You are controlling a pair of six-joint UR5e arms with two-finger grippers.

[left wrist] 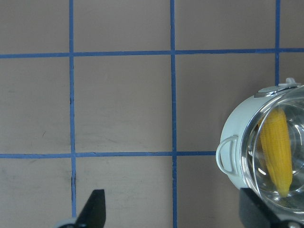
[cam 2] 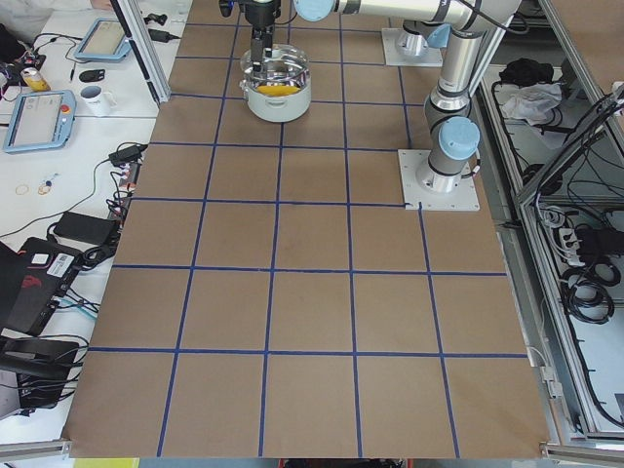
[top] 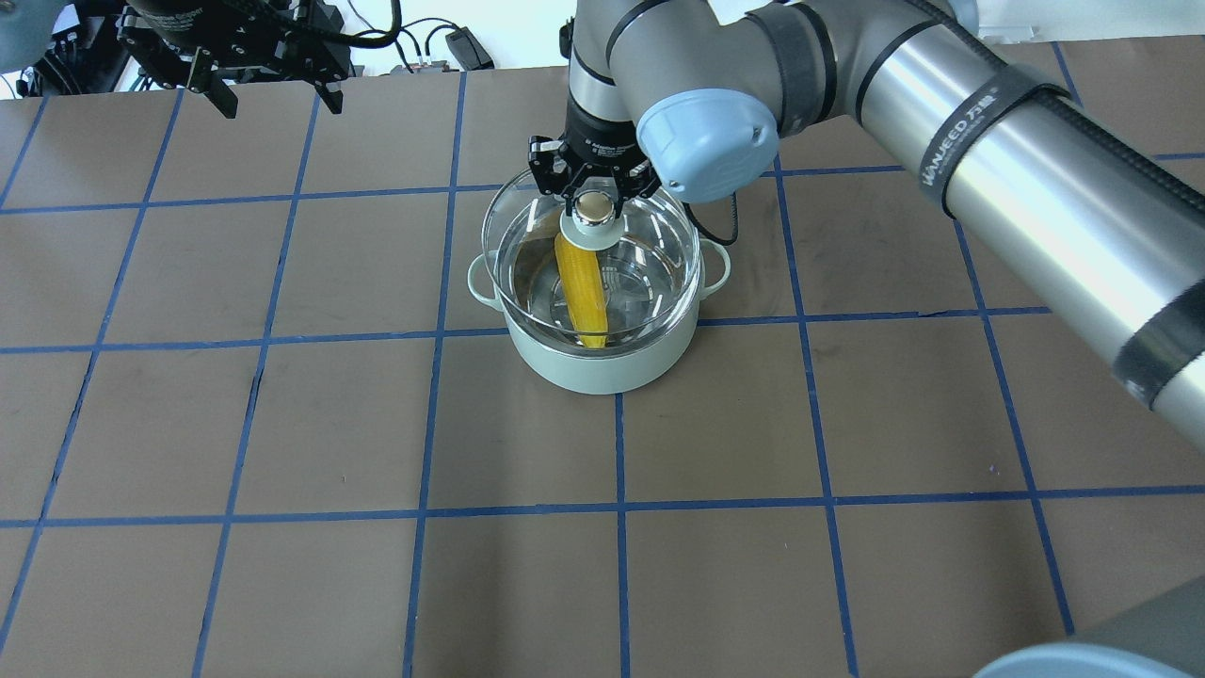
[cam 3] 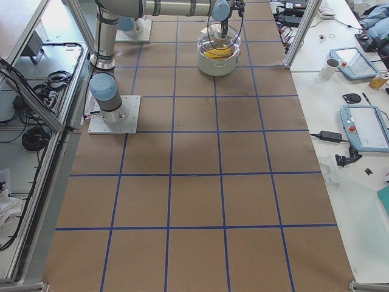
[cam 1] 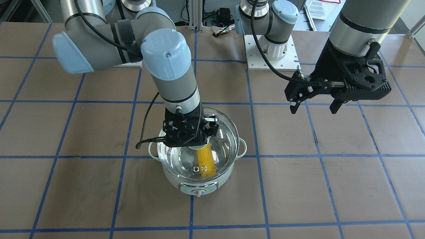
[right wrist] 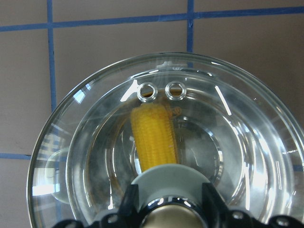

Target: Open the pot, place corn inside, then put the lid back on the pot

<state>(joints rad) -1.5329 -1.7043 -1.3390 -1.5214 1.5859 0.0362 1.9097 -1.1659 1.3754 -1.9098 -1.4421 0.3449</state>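
Corn (top: 581, 294) partly hidden beneath lid (top: 651, 252)

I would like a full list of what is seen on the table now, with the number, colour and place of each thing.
pot: one, pale mint green, on the table, under the right arm.
corn: one, yellow, lying inside the pot.
lid: one, clear glass with a beige knob, over the pot's mouth, held by its knob.
table: one, brown cover with a blue tape grid.
right gripper: one, black, closed on the lid's knob.
left gripper: one, black, open and empty, in the air away from the pot.
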